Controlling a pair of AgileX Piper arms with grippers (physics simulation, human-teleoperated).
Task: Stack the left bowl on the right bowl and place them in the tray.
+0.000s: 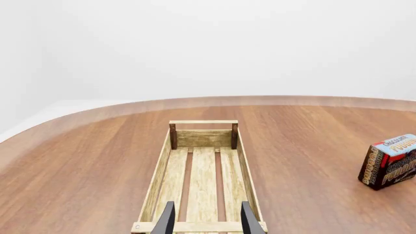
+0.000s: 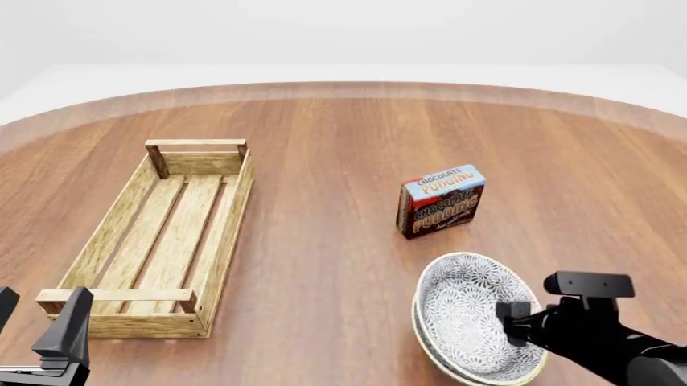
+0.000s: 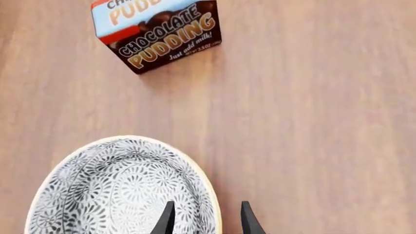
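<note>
The two speckled bowls sit nested at the front right of the table. The left bowl [image 2: 467,310] [image 3: 123,195] lies on top, and only the cream rim of the right bowl [image 2: 427,344] shows beneath it. My right gripper [image 2: 513,320] [image 3: 206,217] is open, with one finger inside and one outside the stack's right-hand rim. The empty wooden tray [image 2: 231,233] [image 1: 156,180] lies at the left. My left gripper [image 2: 41,299] [image 1: 206,219] hangs open over the tray's near end bar and holds nothing.
A chocolate pudding box [image 2: 440,201] [image 3: 156,34] [image 1: 390,161] stands upright well to the right of the tray, just beyond the stack. The round table's far edge curves behind the tray.
</note>
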